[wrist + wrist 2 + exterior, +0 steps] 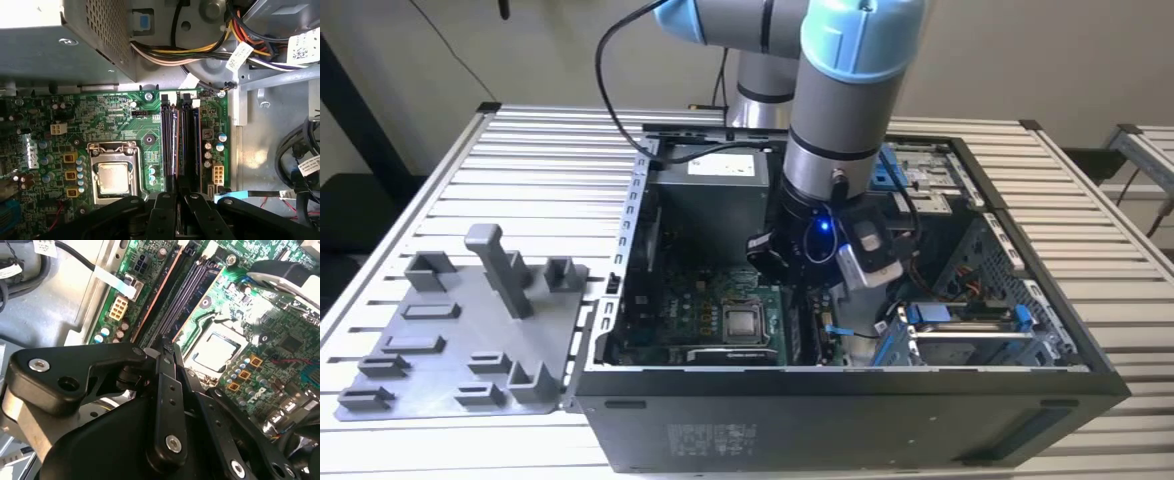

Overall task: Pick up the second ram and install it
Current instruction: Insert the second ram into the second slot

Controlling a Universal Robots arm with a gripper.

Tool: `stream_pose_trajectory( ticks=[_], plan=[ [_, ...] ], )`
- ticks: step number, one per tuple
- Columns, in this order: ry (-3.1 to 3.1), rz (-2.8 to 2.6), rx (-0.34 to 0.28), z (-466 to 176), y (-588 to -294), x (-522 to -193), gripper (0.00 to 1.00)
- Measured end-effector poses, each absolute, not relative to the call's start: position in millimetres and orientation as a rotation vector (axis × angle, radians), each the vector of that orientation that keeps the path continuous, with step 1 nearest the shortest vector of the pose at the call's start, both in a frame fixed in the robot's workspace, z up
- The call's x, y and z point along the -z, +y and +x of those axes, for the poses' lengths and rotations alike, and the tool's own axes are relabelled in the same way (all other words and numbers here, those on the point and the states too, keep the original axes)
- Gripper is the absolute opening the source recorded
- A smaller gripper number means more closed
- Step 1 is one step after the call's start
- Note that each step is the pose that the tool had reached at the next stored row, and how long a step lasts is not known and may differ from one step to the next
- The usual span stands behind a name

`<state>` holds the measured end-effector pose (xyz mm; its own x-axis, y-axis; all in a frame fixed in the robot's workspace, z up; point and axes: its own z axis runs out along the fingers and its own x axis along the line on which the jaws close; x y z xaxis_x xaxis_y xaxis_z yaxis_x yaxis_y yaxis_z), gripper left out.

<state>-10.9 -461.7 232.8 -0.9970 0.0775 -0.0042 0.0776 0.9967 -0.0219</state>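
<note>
The fingers (172,200) are pressed together over the memory slots (180,145), seemingly clamped on the second ram (175,150), which stands edge-on in a slot (its thin board is hard to separate from the rails). From them outward, the CPU socket (112,175) lies at nine o'clock in the first wrist view, inside the open computer case (854,400), with the grey tray (454,340) at nine o'clock on the table (520,150) in the exterior view.

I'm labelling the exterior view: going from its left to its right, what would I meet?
Grey plastic tray → computer case's left wall → motherboard's processor socket → robot arm → blue drive bay.
</note>
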Motion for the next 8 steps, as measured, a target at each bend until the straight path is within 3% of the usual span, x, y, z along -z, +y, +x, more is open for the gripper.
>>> stream_pose_trajectory(
  ticks=[8],
  plan=[
    [3.136, 0.052, 0.035, -10.9, -461.7, -232.2, 0.13]
  ],
)
